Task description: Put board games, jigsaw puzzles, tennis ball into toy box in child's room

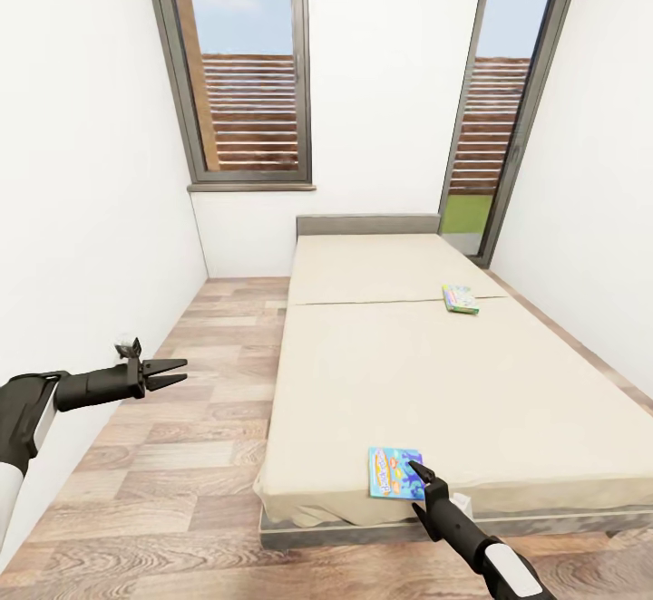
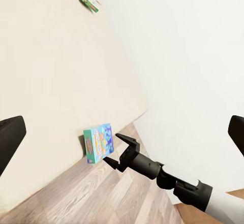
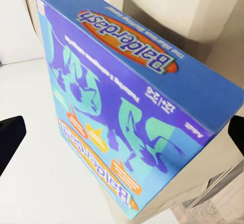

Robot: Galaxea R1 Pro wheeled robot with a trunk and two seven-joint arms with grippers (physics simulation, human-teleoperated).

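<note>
- The bed (image 1: 426,373) fills the middle and right of the room in the head view, with a plain beige mattress and a short grey headboard at the far end, under the white wall between two tall windows.
- A small blue board game (image 1: 394,471) lies flat on the mattress at the near edge of the bed, a little left of the middle of that edge. The right wrist view shows it very close, and its lid carries the word "Balderdash" in an orange oval (image 3: 129,56).
- A second board game, green-edged (image 1: 461,298), lies flat on the right half of the mattress, far from the first one and nearer to the headboard.
- The right pincer (image 1: 419,475) is at the near edge of the bed, with its tips over the right side of the blue box. The fingers are spread, one on each side of the box in the right wrist view, and I cannot tell if they touch it.
- The left pincer (image 1: 172,372) hangs over the wooden floor (image 1: 181,455) on the left of the bed, well apart from both boxes. Its fingers are spread and hold nothing.
</note>
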